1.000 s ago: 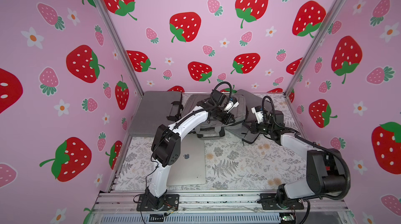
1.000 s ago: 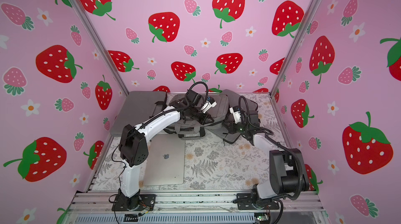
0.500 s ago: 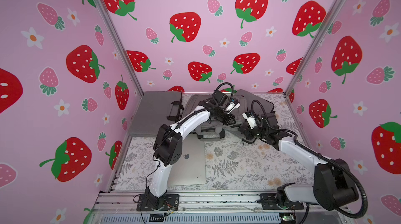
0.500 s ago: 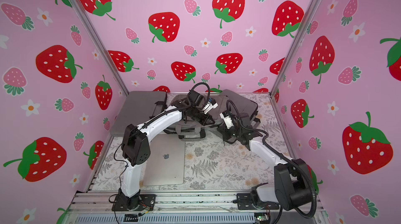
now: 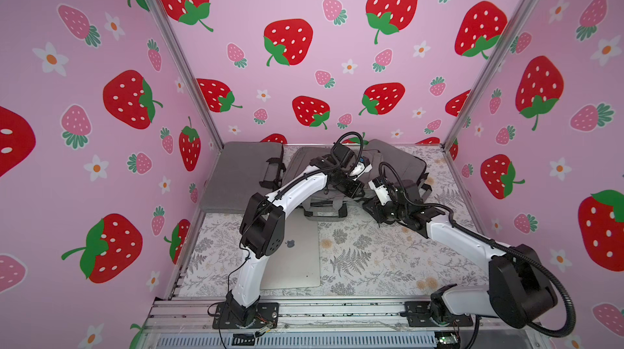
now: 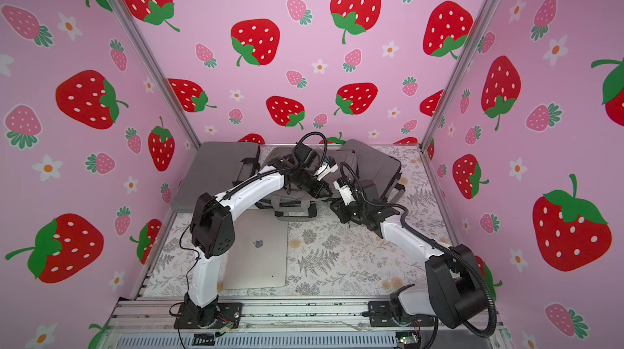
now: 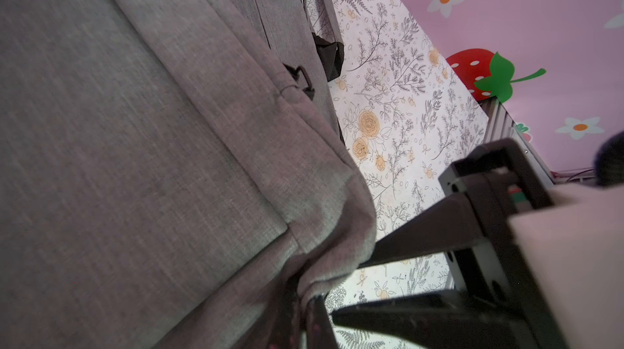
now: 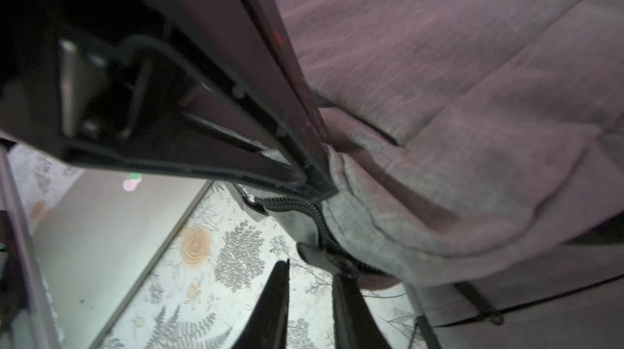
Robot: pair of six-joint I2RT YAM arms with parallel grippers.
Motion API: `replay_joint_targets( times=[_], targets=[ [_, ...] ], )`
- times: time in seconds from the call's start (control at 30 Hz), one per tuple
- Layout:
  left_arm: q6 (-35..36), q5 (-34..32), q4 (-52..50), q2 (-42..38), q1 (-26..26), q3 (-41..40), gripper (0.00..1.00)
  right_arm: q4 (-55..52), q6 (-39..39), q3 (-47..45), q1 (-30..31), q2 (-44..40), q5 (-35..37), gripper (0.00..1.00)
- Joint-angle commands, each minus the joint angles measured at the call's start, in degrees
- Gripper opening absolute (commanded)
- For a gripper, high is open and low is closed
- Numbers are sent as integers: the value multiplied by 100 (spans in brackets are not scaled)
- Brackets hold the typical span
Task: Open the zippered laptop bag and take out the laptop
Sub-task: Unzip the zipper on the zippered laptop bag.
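Observation:
The grey zippered laptop bag lies at the back middle, its near corner lifted. My left gripper is shut on the fabric of that corner. The black zipper curves round the corner to a grey pull tab. My right gripper is open just below the tab, which rests at one fingertip, with nothing between the fingers. A silver laptop lies flat at the front left. Nothing shows inside the bag.
Two more grey bags lie along the back: one at the far left and one at the right. The floral table cover is bounded by pink walls and a metal rail in front.
My right gripper slid left along the bag's front edge toward the left gripper, then opened from shut. The left gripper has kept its grip and place.

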Motion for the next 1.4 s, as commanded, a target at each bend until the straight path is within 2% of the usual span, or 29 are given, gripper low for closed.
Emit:
replay_joint_targets(
  times=[0.0,0.23,0.27,0.33,0.47,0.6,0.77,0.87,1.03,1.17,1.37],
  targets=[
    [65,190,818,-350,-76,-52,0,36,208,-168,55,-217,-580,29],
    [111,160,795,-480,-72,-275,0,48,860,-345,-495,-854,-929,51],
    [105,171,786,-480,-71,-287,0,49,1015,-345,-600,-887,-998,51],
    [91,158,804,-504,-69,-323,0,82,1475,-363,-846,-925,-1049,61],
    [79,130,811,-538,-77,-385,0,331,2683,-371,-1345,-774,-1237,66],
    [89,82,838,-548,-122,-454,0,1420,4036,-438,-1687,-318,-1684,70],
    [203,-122,694,-541,-192,-478,0,2012,4864,-225,-1726,247,-1908,70],
    [252,-237,648,-528,-228,-469,0,2289,5135,-135,-1718,541,-2052,65],
    [316,-482,527,-471,-280,-386,0,2402,5255,-5,-1655,794,-2135,40],
    [309,-758,426,-423,-326,-342,4,2435,5321,57,-1588,856,-2171,21],
    [203,-1470,160,-427,-442,-226,26,2318,5348,175,-1549,809,-2223,5]
  ],
)
